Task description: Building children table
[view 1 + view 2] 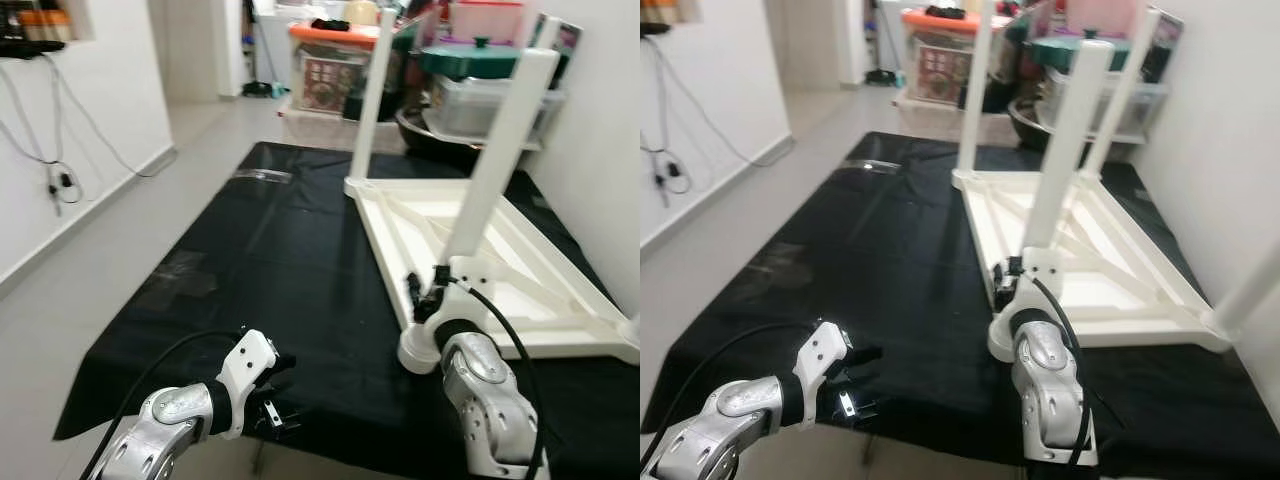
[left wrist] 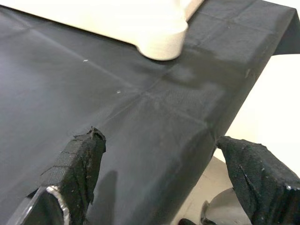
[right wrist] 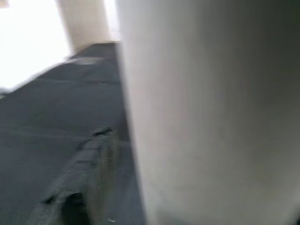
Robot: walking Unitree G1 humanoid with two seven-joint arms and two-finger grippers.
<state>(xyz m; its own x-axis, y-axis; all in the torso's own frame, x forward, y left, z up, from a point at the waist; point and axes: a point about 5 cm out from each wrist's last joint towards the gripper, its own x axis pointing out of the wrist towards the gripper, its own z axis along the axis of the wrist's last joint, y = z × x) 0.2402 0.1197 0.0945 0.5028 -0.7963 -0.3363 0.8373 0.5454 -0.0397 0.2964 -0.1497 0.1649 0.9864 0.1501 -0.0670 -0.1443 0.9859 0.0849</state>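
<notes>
A white children's table [image 1: 560, 330] lies upside down on a black cloth [image 1: 280, 260] spread over a raised table top. Its near leg [image 1: 500, 160] stands upright in the front corner, and another leg [image 1: 372, 100] rises at the far corner. My right gripper [image 1: 427, 283] is at the base of the near leg, open. In the blurred right wrist view the leg [image 3: 206, 112] looms close beside one finger [image 3: 89, 164]. Down at the cloth's front edge, my left gripper [image 1: 270, 395] hovers open and holds nothing. The table's rounded corner [image 2: 161, 40] lies beyond its fingers [image 2: 77, 164].
Stacked storage boxes [image 1: 335, 70] and a green-lidded pot [image 1: 480, 55] crowd the far end. A white wall [image 1: 600, 150] runs close along the right of the table. Cables [image 1: 55, 180] hang on the left wall, with bare floor [image 1: 90, 290] beside the cloth.
</notes>
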